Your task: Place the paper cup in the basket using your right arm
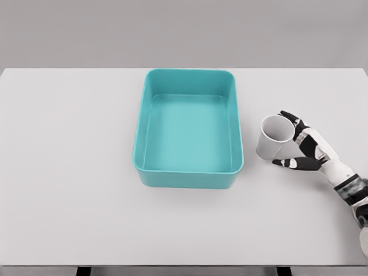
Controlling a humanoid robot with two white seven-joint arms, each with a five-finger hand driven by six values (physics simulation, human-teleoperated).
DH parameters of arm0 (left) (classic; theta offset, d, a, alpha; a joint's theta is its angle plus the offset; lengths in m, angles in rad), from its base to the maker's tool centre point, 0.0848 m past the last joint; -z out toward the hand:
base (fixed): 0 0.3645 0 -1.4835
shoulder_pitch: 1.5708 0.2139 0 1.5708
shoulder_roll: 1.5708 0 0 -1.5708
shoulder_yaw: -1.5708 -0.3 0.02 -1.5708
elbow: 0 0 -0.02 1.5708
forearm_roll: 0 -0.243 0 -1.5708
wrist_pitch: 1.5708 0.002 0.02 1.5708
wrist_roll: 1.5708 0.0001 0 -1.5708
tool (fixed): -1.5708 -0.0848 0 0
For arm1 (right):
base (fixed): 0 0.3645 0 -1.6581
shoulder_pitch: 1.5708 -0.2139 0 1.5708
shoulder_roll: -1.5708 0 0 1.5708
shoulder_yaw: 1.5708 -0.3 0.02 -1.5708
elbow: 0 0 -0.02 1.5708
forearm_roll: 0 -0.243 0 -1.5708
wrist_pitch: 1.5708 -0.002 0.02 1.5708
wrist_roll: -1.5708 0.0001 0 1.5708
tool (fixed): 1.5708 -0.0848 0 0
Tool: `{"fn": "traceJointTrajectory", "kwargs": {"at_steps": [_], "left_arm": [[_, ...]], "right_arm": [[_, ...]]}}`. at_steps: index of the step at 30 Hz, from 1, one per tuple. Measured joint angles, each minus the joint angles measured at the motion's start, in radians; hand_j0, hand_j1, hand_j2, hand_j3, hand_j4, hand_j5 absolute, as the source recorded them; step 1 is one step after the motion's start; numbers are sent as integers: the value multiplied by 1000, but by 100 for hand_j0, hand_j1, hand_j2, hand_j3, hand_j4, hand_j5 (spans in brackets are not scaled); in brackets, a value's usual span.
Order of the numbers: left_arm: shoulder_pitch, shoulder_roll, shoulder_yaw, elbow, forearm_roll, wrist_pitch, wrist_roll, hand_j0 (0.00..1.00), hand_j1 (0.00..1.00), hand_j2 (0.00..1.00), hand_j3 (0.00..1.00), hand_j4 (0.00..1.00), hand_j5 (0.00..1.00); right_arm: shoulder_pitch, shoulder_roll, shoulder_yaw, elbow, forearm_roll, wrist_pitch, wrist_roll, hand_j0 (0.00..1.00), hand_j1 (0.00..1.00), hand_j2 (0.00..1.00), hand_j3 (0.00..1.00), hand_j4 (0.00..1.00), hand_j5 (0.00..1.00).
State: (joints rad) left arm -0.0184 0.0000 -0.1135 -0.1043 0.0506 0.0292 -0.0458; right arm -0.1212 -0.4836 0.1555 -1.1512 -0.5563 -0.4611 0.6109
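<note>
A teal basket [188,127] is sitting on the white tabletop [69,172], about midway between the left and right edges and closer to the far edge than to the near one, its long sides running from near to far. The white paper cup [274,138] is lying just beside the basket's right wall, toward the tabletop's right edge, tilted so that its open mouth is facing up and to the right. The right hand [302,146] is reaching in from the lower right corner and is still open around the cup: its dark-tipped fingers [290,119] are reaching past the rim on the far side while the thumb is stretched out at the cup's near side. Cup and basket are not touching.
</note>
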Motion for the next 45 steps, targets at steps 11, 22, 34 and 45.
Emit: {"fn": "traceJointTrajectory", "kwargs": {"at_steps": [11,22,34,45], "left_arm": [[0,0,0,0,0,0,0,100,100,100,100,100,100],[0,0,0,0,0,0,0,100,100,100,100,100,100],[0,0,0,0,0,0,0,100,100,100,100,100,100],[0,0,0,0,0,0,0,100,100,100,100,100,100]], "right_arm": [[-15,18,18,32,0,1,0,100,100,100,100,100,100],[-38,24,19,43,1,18,0,100,100,100,100,100,100],[-38,24,17,-22,3,63,0,100,100,100,100,100,100],[-38,25,18,-31,12,76,0,74,74,74,74,74,74]]}}
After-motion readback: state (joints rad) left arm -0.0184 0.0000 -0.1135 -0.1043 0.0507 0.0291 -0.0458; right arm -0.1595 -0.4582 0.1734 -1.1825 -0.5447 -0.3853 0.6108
